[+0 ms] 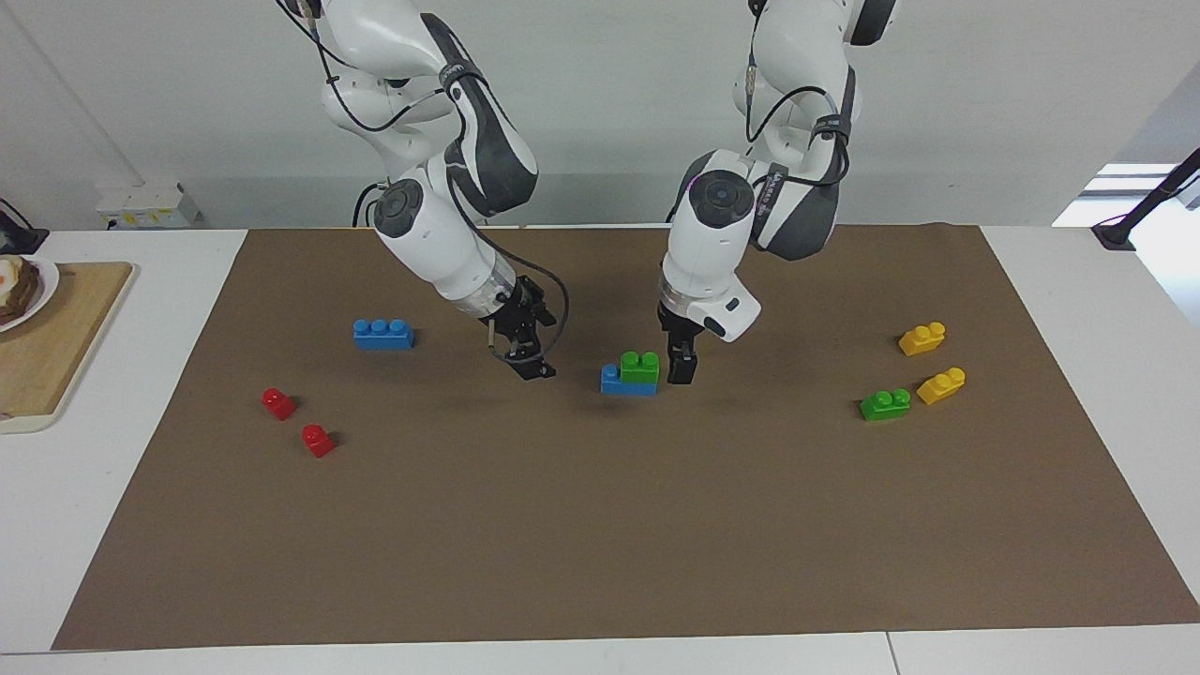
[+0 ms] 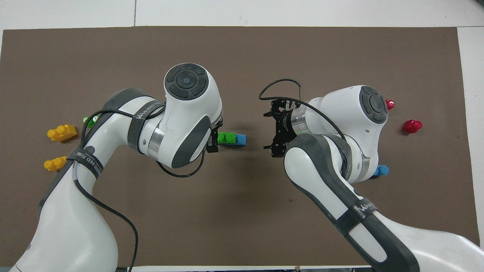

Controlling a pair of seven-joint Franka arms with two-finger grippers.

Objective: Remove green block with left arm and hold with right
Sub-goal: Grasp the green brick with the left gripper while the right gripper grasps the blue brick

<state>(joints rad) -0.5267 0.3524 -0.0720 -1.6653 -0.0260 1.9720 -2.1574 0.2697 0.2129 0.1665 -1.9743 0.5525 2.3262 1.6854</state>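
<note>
The green block (image 1: 640,367) sits pressed onto the blue block (image 1: 626,382) at mid-mat, over the end of it toward the left arm; one blue stud (image 1: 610,372) is bare at the other end. In the facing view the left gripper (image 1: 682,367) hangs at the stack's 3 o'clock, just beside the green block and not clearly touching it. Its jaws stand apart and hold nothing. The right gripper (image 1: 532,361) hovers at the stack's 9 o'clock, near it but apart, jaws spread and empty.

Judged step: both arms closing in, no grip made yet.

Recommendations:
- The right gripper should settle first, low on the blue block at its bare-stud end, and clamp the base only.
- The left gripper should straddle the green block across its two long faces, above the seam, so the fingers do not catch the blue one.
- Pull straight up, or with a slight rock; a sideways tug would likely drag the pair across the brown mat (image 1: 600,525).

A second green block (image 1: 885,404) lies loose near the yellow blocks (image 1: 922,338) at the stack's 3 o'clock; it is not the target.
</note>
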